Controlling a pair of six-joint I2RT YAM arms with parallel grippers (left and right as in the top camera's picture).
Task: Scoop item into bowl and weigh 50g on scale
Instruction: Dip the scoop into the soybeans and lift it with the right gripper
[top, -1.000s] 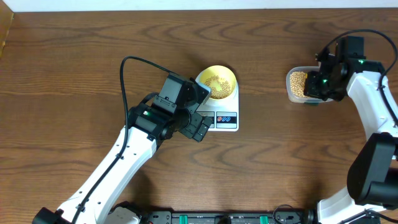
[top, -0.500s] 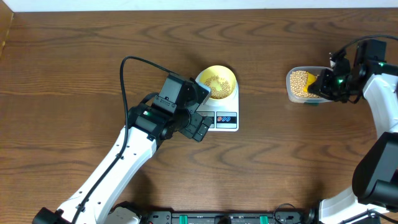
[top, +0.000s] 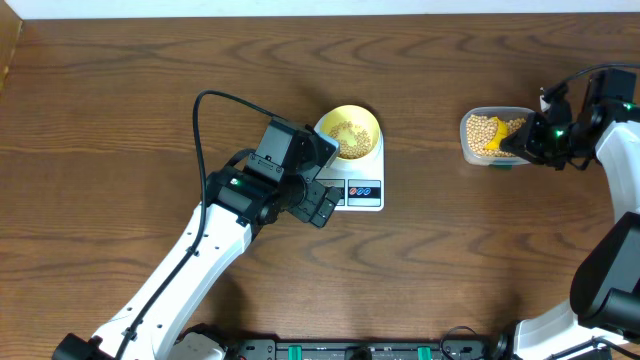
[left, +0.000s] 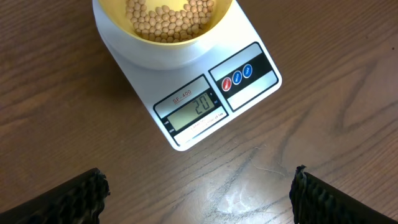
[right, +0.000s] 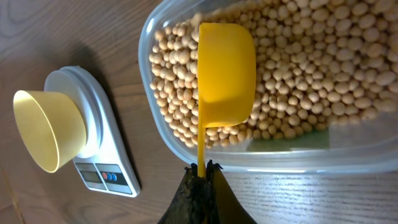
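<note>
The right hand (right: 202, 171) is clamped on the thin handle of the scoop (right: 225, 68), which is apparently empty. It sits over the beans (right: 298, 81) near the counter's right edge. The beans are light and hard and roll freely, so keep the stiff scoop level; the left hand (left: 199, 198) stands open.

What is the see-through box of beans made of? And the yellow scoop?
The container looks like clear, glossy plastic: the soybeans show through its thin rounded wall. The measuring scoop seems smooth, opaque yellow plastic, moulded in one piece with a soft sheen.
</note>
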